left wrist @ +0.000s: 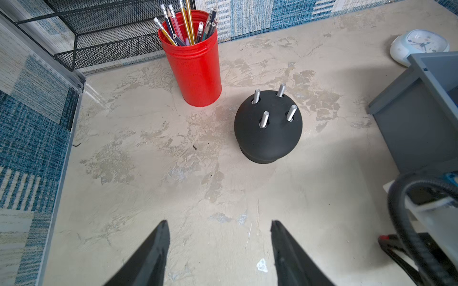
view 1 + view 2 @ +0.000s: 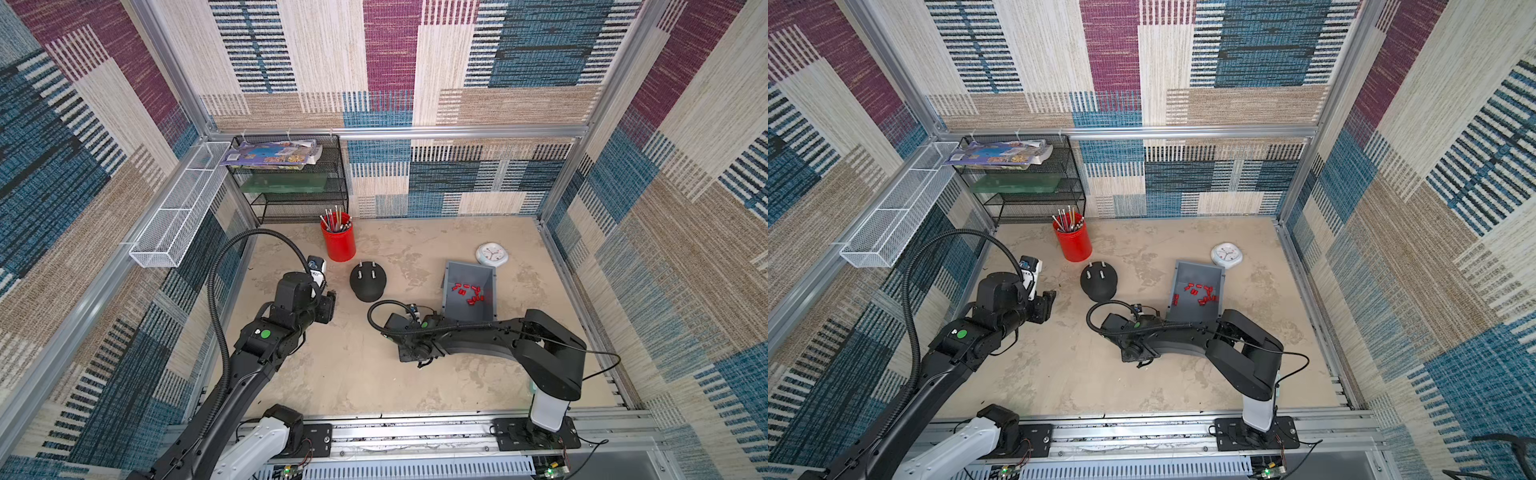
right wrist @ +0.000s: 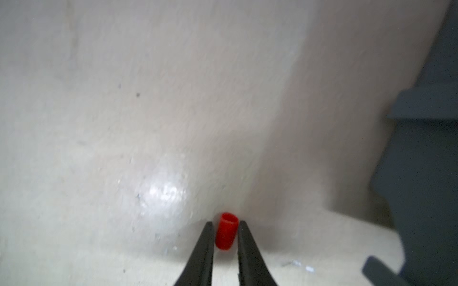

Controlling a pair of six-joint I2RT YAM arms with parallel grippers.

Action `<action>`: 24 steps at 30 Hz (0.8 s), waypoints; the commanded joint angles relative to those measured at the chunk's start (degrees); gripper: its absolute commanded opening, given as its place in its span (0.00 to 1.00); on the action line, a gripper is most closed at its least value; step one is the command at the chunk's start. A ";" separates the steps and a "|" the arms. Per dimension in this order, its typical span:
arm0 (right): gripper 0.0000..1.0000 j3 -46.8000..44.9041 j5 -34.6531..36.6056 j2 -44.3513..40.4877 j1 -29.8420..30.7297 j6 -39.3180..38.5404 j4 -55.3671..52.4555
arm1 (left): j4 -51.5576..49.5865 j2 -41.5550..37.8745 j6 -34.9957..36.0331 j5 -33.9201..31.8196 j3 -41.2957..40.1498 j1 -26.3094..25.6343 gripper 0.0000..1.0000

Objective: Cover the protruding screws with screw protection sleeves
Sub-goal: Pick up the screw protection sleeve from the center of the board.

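Red sleeve [image 3: 226,232] between closing right gripper [image 3: 226,222] fingers, near black base [image 1: 267,133]; left gripper [image 1: 219,221] spread wide, empty. Next: seat sleeve on a bare screw [image 1: 264,118].

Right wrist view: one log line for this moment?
right gripper: closing on sleeve | left gripper: open, empty | screws: four, all bare | bin: holds sleeves

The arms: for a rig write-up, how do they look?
The left arm and right arm are matte black with white base links, green dot stickers and corrugated black cable hoses. The left gripper and right gripper have slim tapered black fingers.
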 commanded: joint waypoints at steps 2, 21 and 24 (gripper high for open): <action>0.15 -0.42 0.05 -0.73 -0.09 0.61 0.07 | 0.55 -0.10 0.93 0.25 0.44 0.10 0.64; 0.09 -3.16 3.15 -8.55 1.54 -7.57 5.91 | -0.39 4.12 -1.92 5.76 3.17 0.14 0.65; 0.08 -6.76 3.42 -13.44 1.95 -11.97 10.51 | -1.71 6.46 -3.00 10.18 5.63 0.16 0.65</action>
